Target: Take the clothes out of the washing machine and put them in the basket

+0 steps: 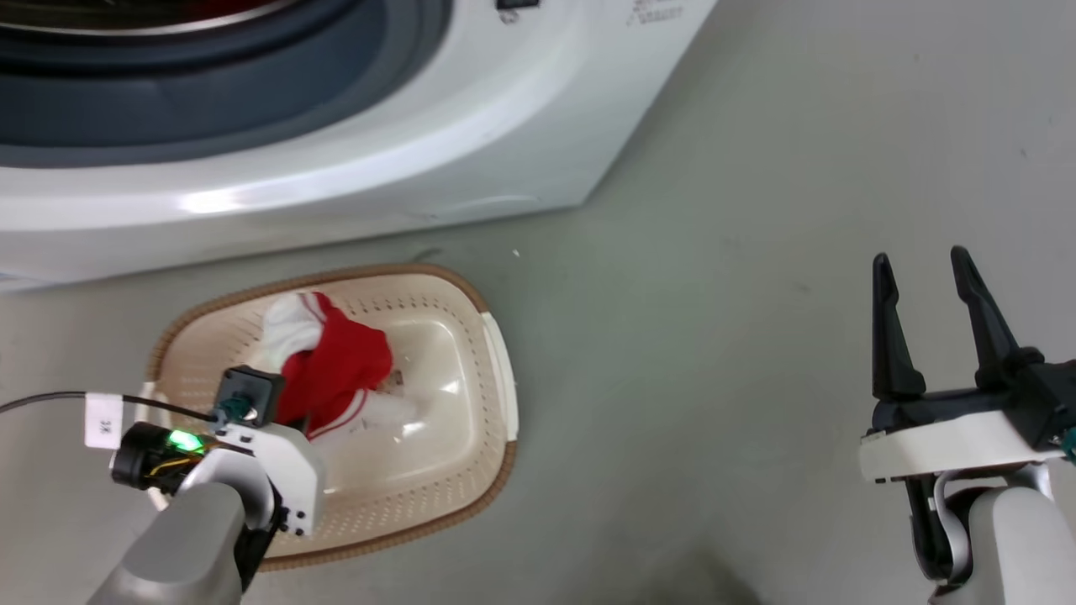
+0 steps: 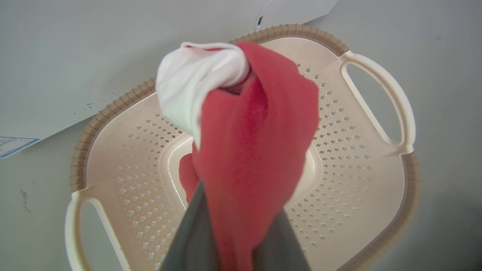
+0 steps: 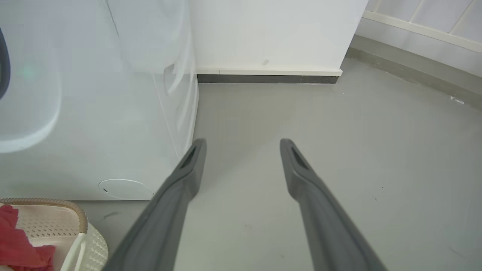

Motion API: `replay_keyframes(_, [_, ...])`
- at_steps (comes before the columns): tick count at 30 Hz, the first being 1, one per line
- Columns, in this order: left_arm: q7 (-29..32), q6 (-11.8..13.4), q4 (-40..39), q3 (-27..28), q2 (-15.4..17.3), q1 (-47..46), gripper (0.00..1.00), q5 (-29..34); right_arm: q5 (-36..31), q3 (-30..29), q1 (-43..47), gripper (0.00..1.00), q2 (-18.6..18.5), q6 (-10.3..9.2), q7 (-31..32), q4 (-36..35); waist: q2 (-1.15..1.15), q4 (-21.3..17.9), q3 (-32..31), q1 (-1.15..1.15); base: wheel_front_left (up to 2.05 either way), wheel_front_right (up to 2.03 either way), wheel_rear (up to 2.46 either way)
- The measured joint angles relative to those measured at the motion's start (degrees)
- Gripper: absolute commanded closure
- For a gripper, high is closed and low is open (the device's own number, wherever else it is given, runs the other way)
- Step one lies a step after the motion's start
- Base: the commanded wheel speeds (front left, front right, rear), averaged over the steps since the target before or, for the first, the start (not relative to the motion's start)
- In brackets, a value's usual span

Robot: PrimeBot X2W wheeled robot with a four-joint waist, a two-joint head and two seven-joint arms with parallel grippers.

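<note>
Left fingers [image 2: 184,241] clamping a red and white garment [image 2: 256,131], garment hanging over the middle of the basket [image 2: 357,158], basket sitting on the floor [image 1: 714,336] just in front of the washing machine [image 1: 336,168], right fingers [image 1: 887,336] hovering apart, well to the right

floor [image 1: 714,378] right of basket [image 1: 502,361]: open | washing machine [image 1: 420,151]: blocks basket's far side

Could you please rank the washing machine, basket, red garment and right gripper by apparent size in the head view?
1. Large white front-loading washing machine, partly cropped.
2. Cream perforated plastic basket.
3. Dark two-fingered right gripper, nearer the camera.
4. Soft red-and-white garment.
</note>
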Motion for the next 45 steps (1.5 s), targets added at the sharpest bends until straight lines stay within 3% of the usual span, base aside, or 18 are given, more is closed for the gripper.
replay_keyframes(7, [-1.0,-0.2,9.1,1.4,-0.7,-2.0,1.00,-0.3,1.5,1.4,-1.2,0.00,0.0,0.00,0.0,-0.3,0.00,-3.3,4.4,0.00,0.00,0.00,0.00])
replay_keyframes(15, [-1.1,-0.1,9.6,3.5,-1.4,-3.2,1.00,0.0,2.0,1.5,-1.5,0.00,0.0,0.00,0.0,-0.5,0.00,-4.1,6.4,0.00,0.00,0.00,0.00])
replay_keyframes(16, [-1.2,0.0,9.5,3.8,-1.6,-3.4,0.72,0.3,2.0,1.6,-1.5,0.00,0.0,0.00,0.0,-0.4,0.00,-3.9,6.4,0.00,0.00,0.00,0.00])
replay_keyframes(17, [-1.2,0.1,9.7,3.8,-1.8,-3.4,0.00,0.6,2.0,1.6,-1.5,0.00,0.0,0.00,0.0,-0.3,0.00,-3.8,6.4,0.00,0.00,0.00,0.00])
replay_keyframes(21, [-1.3,0.2,10.8,4.0,-2.9,-3.2,0.00,1.2,1.7,2.4,-1.4,0.00,0.0,0.00,0.0,0.3,0.00,-3.2,5.3,0.00,0.00,0.00,0.00])
replay_keyframes(29, [-1.3,0.3,4.7,7.6,-3.5,0.5,0.00,3.1,0.4,1.8,-1.3,0.00,0.0,0.00,0.0,1.4,0.00,-1.1,0.6,-0.01,0.00,0.00,0.00])
replay_keyframes(45, [-1.3,1.1,-23.2,24.8,-6.4,15.0,0.00,11.7,-2.1,-0.5,2.5,0.00,0.0,0.00,0.0,3.7,0.00,5.2,-12.7,-0.02,0.00,0.00,0.00])
